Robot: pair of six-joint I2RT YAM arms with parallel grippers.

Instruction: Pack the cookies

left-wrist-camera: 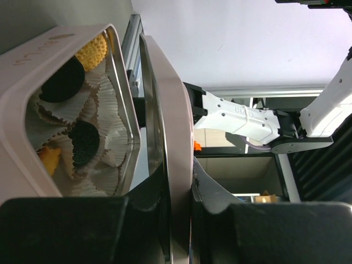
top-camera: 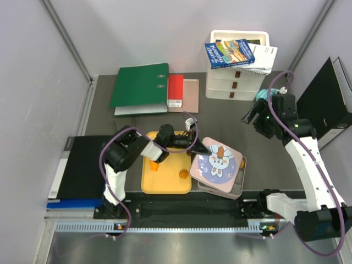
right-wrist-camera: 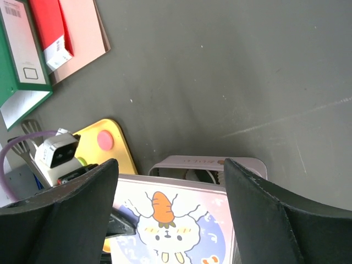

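Note:
My left gripper [top-camera: 194,146] is shut on the edge of a pink tin lid [top-camera: 217,162] with a rabbit and carrot picture, holding it tilted over the open tin [top-camera: 234,190]. In the left wrist view the gripper [left-wrist-camera: 179,173] pinches the lid rim [left-wrist-camera: 170,110]. Inside the tin [left-wrist-camera: 33,60], black cookies [left-wrist-camera: 85,142] and orange cookies [left-wrist-camera: 93,49] sit in white paper cups. Two orange cookies [top-camera: 184,174] lie on the yellow tray [top-camera: 165,184]. A pink cookie [right-wrist-camera: 104,141] lies on the tray's far corner [right-wrist-camera: 118,157]. My right gripper [top-camera: 251,116] is open and empty, raised behind the tin [right-wrist-camera: 209,164].
A green binder [top-camera: 140,88], a red book [top-camera: 175,91] and a pink folder lie at the back. White drawers [top-camera: 236,82] with books on top stand back right. A black pad [top-camera: 82,165] lies left of the tray. A black case [top-camera: 324,102] stands at the right edge.

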